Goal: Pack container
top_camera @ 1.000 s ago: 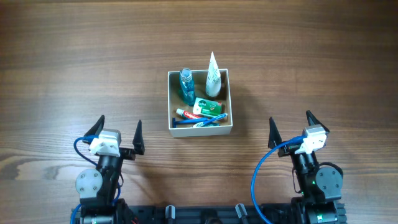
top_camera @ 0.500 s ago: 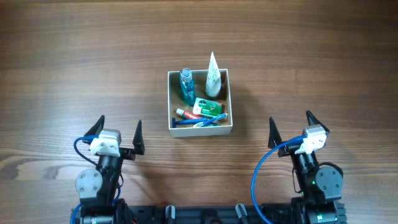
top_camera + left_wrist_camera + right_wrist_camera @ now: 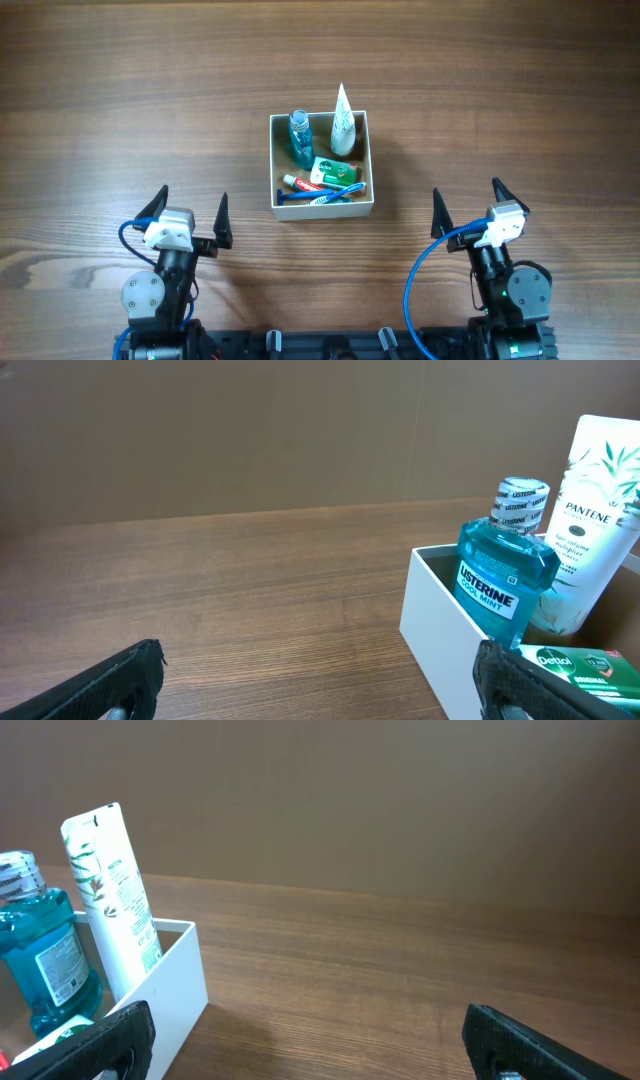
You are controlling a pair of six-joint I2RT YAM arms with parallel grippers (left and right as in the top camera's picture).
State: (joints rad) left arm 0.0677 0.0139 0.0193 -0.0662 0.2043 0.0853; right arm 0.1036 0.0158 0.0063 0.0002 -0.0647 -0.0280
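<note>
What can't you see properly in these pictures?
- Left wrist: the green pack is cut off by the right edge.
- Right wrist: the box wall hides whatever lies flat inside, and the mouthwash is cut off by the left edge.
- Overhead: the toothpaste lettering is too small to read. The blue item beside it could be a razor or a toothbrush.

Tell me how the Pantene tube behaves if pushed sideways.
The Pantene tube stands tall and narrow on its end, well above the container rim, so it would probably tip easily. The Listerine bottle beside it might stop a fall that way. Its flat crimped top suggests a soft tube that gives under a pinch.
</note>
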